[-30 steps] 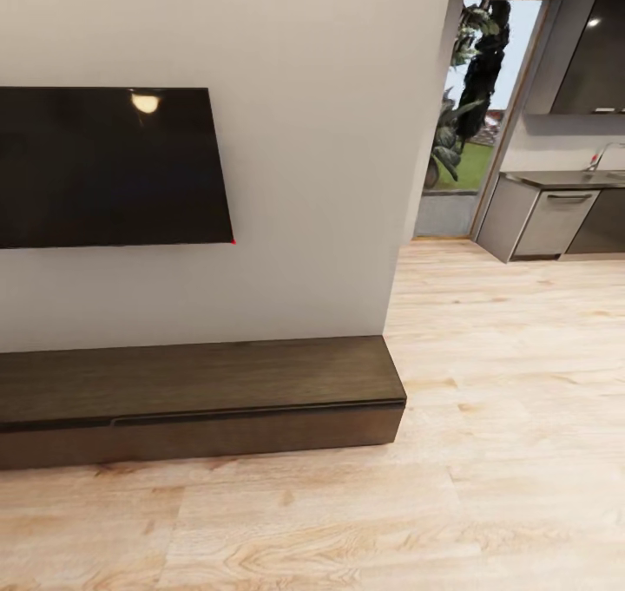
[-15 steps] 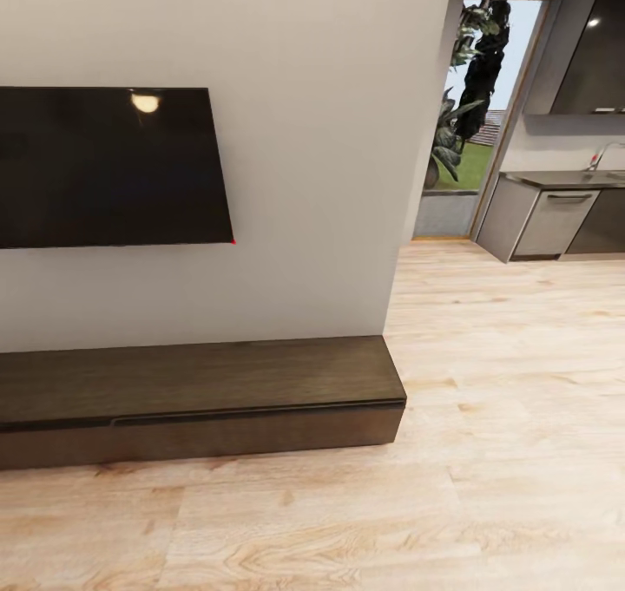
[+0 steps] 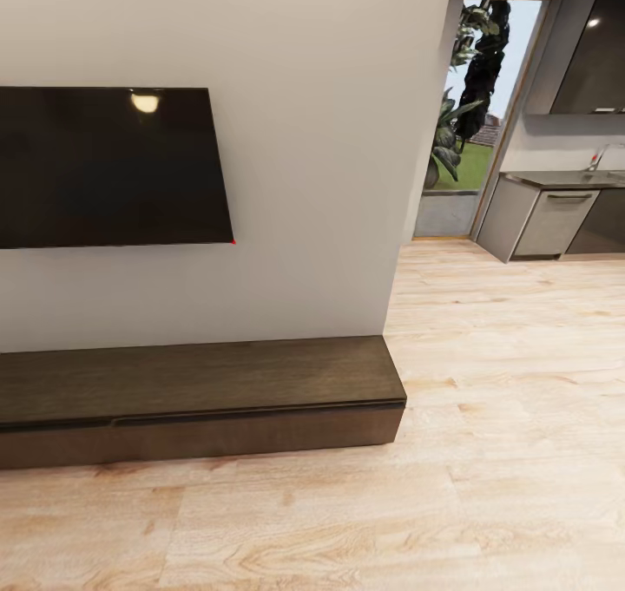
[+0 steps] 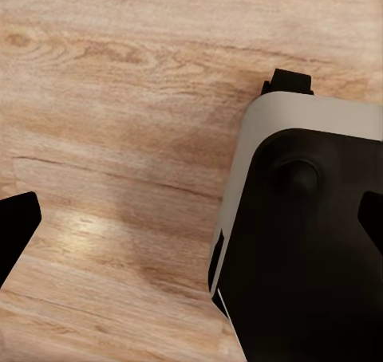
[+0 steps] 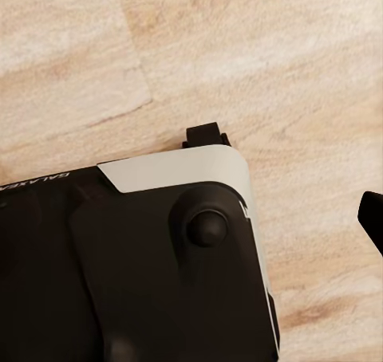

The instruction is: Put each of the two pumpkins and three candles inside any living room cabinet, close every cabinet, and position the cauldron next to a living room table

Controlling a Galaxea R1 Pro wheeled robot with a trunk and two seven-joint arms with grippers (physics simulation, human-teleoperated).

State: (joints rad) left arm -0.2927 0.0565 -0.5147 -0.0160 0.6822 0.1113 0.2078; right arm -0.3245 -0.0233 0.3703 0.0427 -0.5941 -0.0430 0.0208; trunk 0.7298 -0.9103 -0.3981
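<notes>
text: "GALAXEA", partly cut off | on: black edge of robot base (image 5: 171,171) | view: right wrist | other text: none

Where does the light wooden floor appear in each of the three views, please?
Head view: the wooden floor runs across the bottom and up the right side, in front of the cabinet.
Left wrist view: it lies beneath and beside the robot's base.
Right wrist view: it surrounds the same base.
Shared landmark: the pale plank grain.
</notes>
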